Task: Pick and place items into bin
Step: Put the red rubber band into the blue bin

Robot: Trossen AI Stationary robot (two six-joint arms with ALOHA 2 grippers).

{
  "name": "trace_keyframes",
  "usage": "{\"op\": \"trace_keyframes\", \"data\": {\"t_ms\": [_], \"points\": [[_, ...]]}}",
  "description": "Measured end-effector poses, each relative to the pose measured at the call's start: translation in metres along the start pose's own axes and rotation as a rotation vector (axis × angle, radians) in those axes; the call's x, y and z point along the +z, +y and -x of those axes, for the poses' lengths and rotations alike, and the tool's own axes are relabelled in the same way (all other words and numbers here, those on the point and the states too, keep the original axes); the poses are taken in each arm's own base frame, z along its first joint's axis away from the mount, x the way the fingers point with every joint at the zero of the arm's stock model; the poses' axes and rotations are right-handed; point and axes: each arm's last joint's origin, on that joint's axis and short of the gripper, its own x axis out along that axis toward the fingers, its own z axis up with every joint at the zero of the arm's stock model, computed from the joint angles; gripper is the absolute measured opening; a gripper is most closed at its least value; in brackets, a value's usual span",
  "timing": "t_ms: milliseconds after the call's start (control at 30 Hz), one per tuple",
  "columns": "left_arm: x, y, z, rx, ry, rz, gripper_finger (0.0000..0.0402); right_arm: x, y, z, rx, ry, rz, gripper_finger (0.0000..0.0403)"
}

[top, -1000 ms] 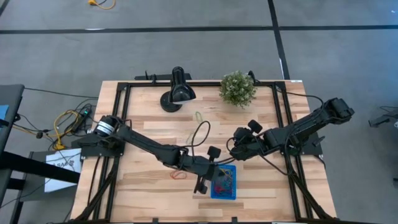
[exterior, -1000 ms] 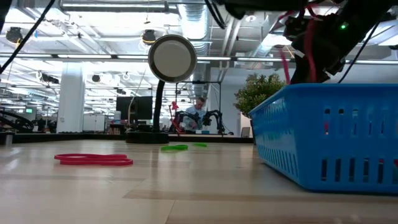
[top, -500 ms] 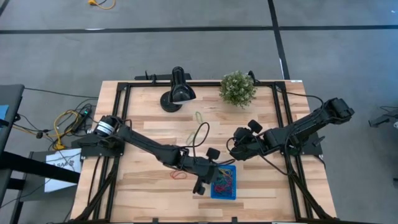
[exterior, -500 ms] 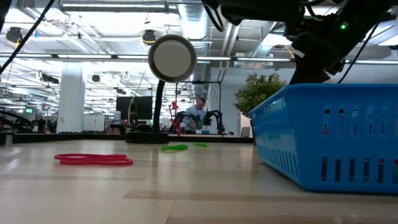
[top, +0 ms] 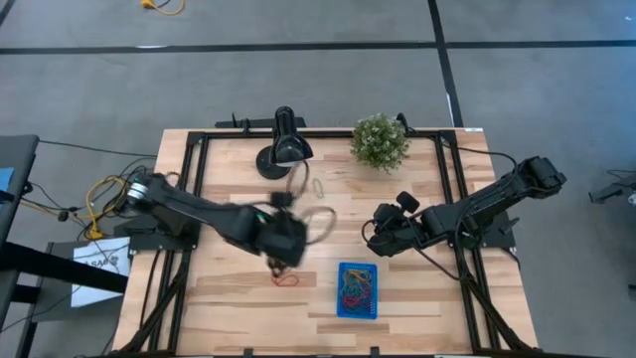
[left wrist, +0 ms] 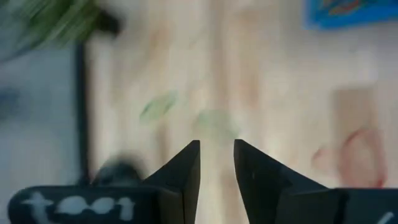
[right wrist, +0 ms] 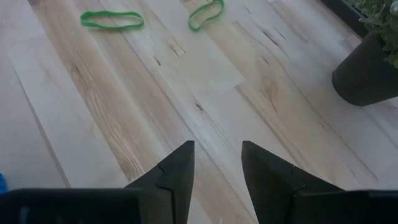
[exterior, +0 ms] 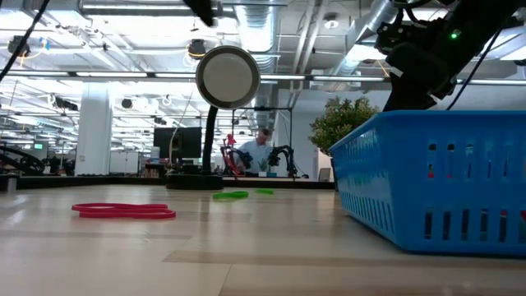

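Now the left gripper (top: 283, 249) hangs over mid-table with fingers slightly parted and empty, the right gripper (top: 372, 239) likewise, while the blue bin (top: 357, 289) of bands lies near the front edge, long axis front-to-back

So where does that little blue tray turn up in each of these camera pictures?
High view: the blue tray sits near the table's front edge, right of centre, with coloured bands inside.
Low view: it fills the right side, close up.
Left wrist view: a blurred blue corner at the picture's edge.
Right wrist view: not clearly in it.
Shared landmark: the red band, on the wood beside the tray.
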Motion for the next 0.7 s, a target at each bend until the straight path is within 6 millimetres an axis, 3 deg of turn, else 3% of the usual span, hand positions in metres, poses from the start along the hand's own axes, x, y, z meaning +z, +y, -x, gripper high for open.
{"op": "trace_keyframes", "data": {"t_ms": [167, 300, 400, 533, 700], "points": [[-0.044, 0.039, 0.052, 0.197, 0.101, 0.232, 0.0087, 0.0, 0.0, 0.0, 0.0, 0.0, 0.0, 0.0129], [-0.081, 0.047, 0.066, 0.281, 0.025, 0.503, 0.0087, 0.0, 0.0, 0.0, 0.0, 0.0, 0.0, 0.0129], [-0.103, 0.03, 0.049, 0.245, -0.029, 0.526, 0.0087, 0.0, 0.0, 0.0, 0.0, 0.0, 0.0, 0.0129], [-0.128, -0.005, 0.005, 0.096, -0.055, 0.498, 0.0087, 0.0, 0.0, 0.0, 0.0, -0.001, 0.0, 0.0129], [-0.135, -0.043, -0.04, -0.226, -0.139, 0.467, 0.0087, 0.0, 0.0, 0.0, 0.001, -0.001, -0.001, 0.0129]]}}
